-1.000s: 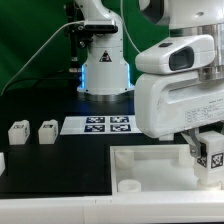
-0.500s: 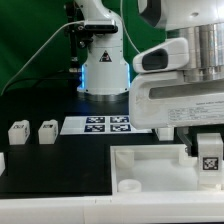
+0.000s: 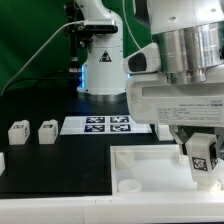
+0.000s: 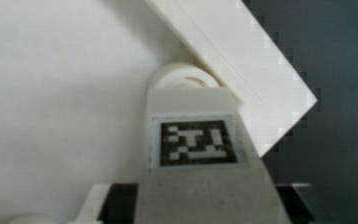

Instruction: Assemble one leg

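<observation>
My gripper (image 3: 199, 160) is shut on a leg (image 3: 201, 150), a small white block whose black-and-white tag faces the camera. It holds the leg over the right part of the large white tray-like piece (image 3: 150, 165). In the wrist view the leg (image 4: 197, 150) runs out from between my fingers (image 4: 123, 200). Its rounded far end is at a raised-rim corner of the tray piece (image 4: 247, 60); I cannot tell whether they touch. Two more legs (image 3: 17, 132) (image 3: 47, 131) stand on the black table at the exterior view's left.
The marker board (image 3: 108, 124) lies flat behind the tray piece. A further white part (image 3: 2, 160) shows at the exterior view's left edge. The arm's base (image 3: 100, 65) stands at the back before a green curtain. A round socket (image 3: 130, 186) sits in the tray's near corner.
The wrist has turned and the big white hand housing has swung around. The held leg turned at about the same height and moved slightly toward the exterior view's left. The loose legs have not moved.
</observation>
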Robot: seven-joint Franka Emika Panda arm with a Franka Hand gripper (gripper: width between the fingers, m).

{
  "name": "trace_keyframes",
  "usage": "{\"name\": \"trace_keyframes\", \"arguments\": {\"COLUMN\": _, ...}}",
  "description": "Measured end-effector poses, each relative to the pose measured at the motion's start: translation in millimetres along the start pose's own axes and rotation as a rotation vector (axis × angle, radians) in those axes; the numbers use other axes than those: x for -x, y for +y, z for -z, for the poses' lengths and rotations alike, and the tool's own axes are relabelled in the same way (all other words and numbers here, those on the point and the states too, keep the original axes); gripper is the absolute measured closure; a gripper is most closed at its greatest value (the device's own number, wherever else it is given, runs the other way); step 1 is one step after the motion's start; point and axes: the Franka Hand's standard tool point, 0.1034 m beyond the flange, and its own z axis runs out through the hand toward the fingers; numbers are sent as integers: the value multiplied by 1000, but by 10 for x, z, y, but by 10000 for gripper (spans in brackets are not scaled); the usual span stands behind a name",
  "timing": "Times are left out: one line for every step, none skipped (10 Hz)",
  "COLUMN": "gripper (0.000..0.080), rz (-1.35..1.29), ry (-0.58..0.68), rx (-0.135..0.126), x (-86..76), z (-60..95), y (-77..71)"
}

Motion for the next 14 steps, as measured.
{"name": "trace_keyframes", "arguments": {"gripper": 505, "rz": -110, "ry": 1, "rx": -2, "x": 15, "z": -9, "y": -1}}
{"name": "trace_keyframes", "arguments": {"gripper": 505, "rz": -212, "ry": 6, "rx": -4, "x": 36, "z": -15, "y": -7}}
{"name": "trace_keyframes", "arguments": {"gripper": 503, "rz": -212, "ry": 6, "rx": -4, "x": 36, "z": -15, "y": -7}}
{"name": "trace_keyframes", "arguments": {"gripper": 502, "rz": -212, "ry": 6, "rx": -4, "x": 36, "z": -15, "y": -7}}
{"name": "trace_keyframes", "arguments": {"gripper": 502, "rz": -212, "ry": 6, "rx": -4, "x": 36, "z": -15, "y": -7}}
{"name": "trace_keyframes", "arguments": {"gripper": 502, "rz": -212, "ry": 6, "rx": -4, "x": 36, "z": -15, "y": -7}}
{"name": "trace_keyframes", "arguments": {"gripper": 502, "rz": -212, "ry": 6, "rx": -4, "x": 36, "z": -15, "y": -7}}
{"name": "trace_keyframes", "arguments": {"gripper": 410, "rz": -212, "ry": 6, "rx": -4, "x": 36, "z": -15, "y": -7}}
{"name": "trace_keyframes", "arguments": {"gripper": 410, "rz": -212, "ry": 6, "rx": -4, "x": 36, "z": -15, "y": -7}}
{"name": "trace_keyframes", "arguments": {"gripper": 245, "rz": -212, "ry": 6, "rx": -4, "x": 36, "z": -15, "y": -7}}
{"name": "trace_keyframes", "arguments": {"gripper": 172, "rz": -212, "ry": 6, "rx": -4, "x": 36, "z": -15, "y": -7}}
{"name": "trace_keyframes", "arguments": {"gripper": 172, "rz": -212, "ry": 6, "rx": -4, "x": 36, "z": -15, "y": -7}}
{"name": "trace_keyframes", "arguments": {"gripper": 153, "rz": -330, "ry": 1, "rx": -7, "x": 68, "z": -24, "y": -17}}
{"name": "trace_keyframes", "arguments": {"gripper": 153, "rz": -169, "ry": 2, "rx": 5, "x": 117, "z": -22, "y": -31}}
